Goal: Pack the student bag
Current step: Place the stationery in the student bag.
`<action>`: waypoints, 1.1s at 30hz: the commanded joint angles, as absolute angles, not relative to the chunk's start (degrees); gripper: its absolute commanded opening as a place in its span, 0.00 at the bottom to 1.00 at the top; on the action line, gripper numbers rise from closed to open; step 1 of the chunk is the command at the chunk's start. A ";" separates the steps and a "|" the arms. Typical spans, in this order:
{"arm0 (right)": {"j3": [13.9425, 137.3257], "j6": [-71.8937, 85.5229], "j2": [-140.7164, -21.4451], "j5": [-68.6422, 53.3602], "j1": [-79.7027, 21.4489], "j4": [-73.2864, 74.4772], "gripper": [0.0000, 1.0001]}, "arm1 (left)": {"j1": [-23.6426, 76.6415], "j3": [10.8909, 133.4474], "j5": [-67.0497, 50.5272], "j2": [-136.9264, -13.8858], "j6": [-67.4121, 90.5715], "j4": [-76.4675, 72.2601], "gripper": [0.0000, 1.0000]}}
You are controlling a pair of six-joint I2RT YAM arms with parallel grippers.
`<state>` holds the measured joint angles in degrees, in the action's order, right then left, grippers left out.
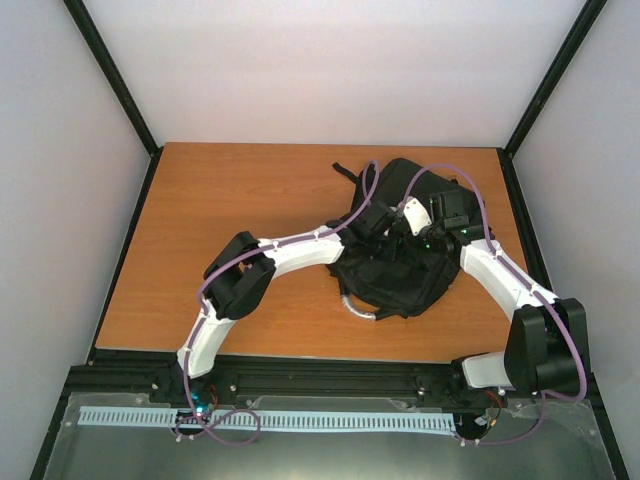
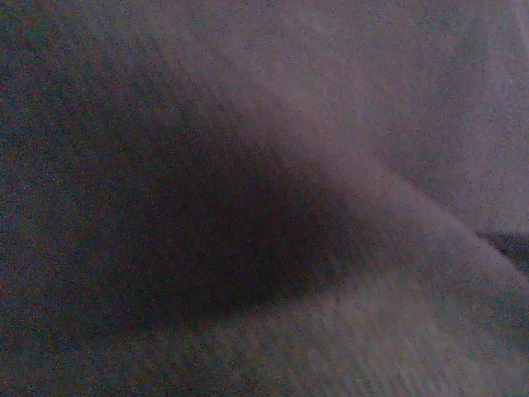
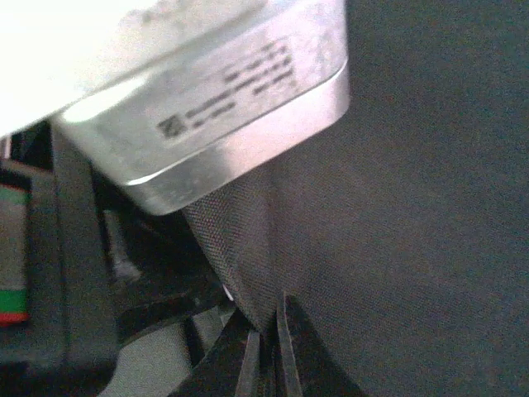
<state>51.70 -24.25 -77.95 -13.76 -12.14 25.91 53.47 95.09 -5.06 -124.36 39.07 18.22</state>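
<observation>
Top view: even, diffuse light; soft shadows on orange-brown wooden worktop (image 1: pixel 250 200). Left wrist view: dim, grainy, unfocused black fabric student bag (image 2: pixel 264 198). Right wrist view: blown-out glare upper left.

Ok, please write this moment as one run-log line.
student bag: on table | left gripper: shut, against fabric | right gripper: shut on bag fold

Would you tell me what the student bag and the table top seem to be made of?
The student bag: matte black woven synthetic, likely nylon or polyester; the right wrist view shows a fine weave and a soft fold. The table top: smooth orange-brown wood or wood-look laminate with faint grain; which one is unclear.
</observation>
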 commanded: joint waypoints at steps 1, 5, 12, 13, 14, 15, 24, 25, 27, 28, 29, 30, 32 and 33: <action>52.78 -24.43 -77.11 -15.97 -12.39 26.17 0.03 | 53.42 99.02 1.53 -126.13 41.36 16.85 0.01; 52.75 -24.43 -77.01 -16.00 -12.30 26.27 0.03 | 53.40 98.18 0.35 -127.14 43.28 13.51 0.01; 52.73 -24.51 -77.40 -16.12 -12.24 26.19 0.03 | 53.43 91.66 -1.25 -123.96 44.93 8.83 0.01; 52.78 -24.48 -77.49 -16.13 -12.25 26.19 0.03 | 53.45 90.86 -1.49 -123.13 44.94 8.45 0.01; 52.82 -24.44 -77.58 -16.10 -12.27 26.24 0.03 | 53.44 90.18 -1.57 -122.11 44.99 8.18 0.01; 52.81 -24.49 -77.57 -16.10 -12.26 26.24 0.03 | 53.51 89.46 -1.52 -121.05 44.92 7.99 0.01; 52.82 -24.41 -77.66 -15.91 -12.26 26.15 0.03 | 53.48 86.80 -0.92 -112.70 43.10 11.52 0.01; 52.82 -24.43 -77.79 -15.93 -12.30 26.15 0.03 | 53.49 86.40 -1.29 -111.81 42.72 12.43 0.01; 52.82 -24.39 -77.93 -15.97 -12.28 26.28 0.03 | 53.48 84.43 -1.55 -109.44 41.44 13.79 0.01; 52.82 -24.43 -77.95 -15.91 -12.28 26.29 0.03 | 53.49 82.96 -1.22 -107.80 39.75 14.29 0.01; 52.84 -24.43 -77.84 -15.91 -12.29 26.35 0.03 | 53.51 81.27 0.29 -105.82 37.31 15.43 0.01; 52.85 -24.42 -77.68 -15.95 -12.30 26.28 0.03 | 53.51 79.64 3.78 -103.82 34.92 17.07 0.02; 52.74 -24.40 -77.51 -15.92 -12.30 26.12 0.03 | 53.31 76.44 10.42 -99.77 32.04 20.43 0.04; 52.73 -24.37 -77.55 -15.99 -12.30 26.11 0.03 | 53.14 74.76 12.47 -97.73 30.75 21.79 0.06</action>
<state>51.70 -24.27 -77.95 -13.80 -12.14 25.93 53.43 79.02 2.37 -104.79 38.54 14.44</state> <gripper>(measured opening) 0.032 0.038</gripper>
